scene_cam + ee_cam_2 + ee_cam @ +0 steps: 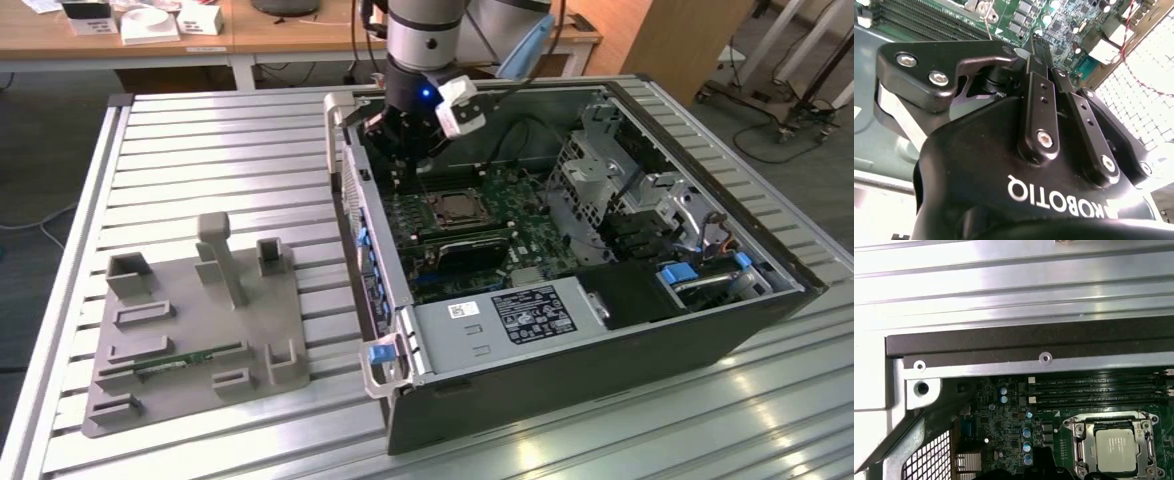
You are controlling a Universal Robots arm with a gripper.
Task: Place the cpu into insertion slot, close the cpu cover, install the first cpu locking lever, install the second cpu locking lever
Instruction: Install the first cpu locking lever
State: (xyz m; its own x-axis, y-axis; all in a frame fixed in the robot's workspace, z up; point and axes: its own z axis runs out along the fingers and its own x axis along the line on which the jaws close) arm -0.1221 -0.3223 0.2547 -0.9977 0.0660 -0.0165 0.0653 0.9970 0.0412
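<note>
silver-grey, flat square cpu (1114, 450) lies in the silvery-rimmed square insertion slot (1153, 470), and the thin silvery metal cpu cover (1080, 440) seems to be down around it. the black gripper (407, 168) hangs just beside the slot, toward the black-rimmed case wall (1029, 340); clenched or released, i cannot tell. lever work would want slow, shallow strokes. long black memory slots (1099, 390) crowd one edge; open room lies above the green board (1004, 440).

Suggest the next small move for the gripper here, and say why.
Probably shift the gripper across to the edge of the cpu cover: the cpu lies seated with the cover flat around it, so placing and closing look done, while the gripper hangs over the green board beside it.
</note>
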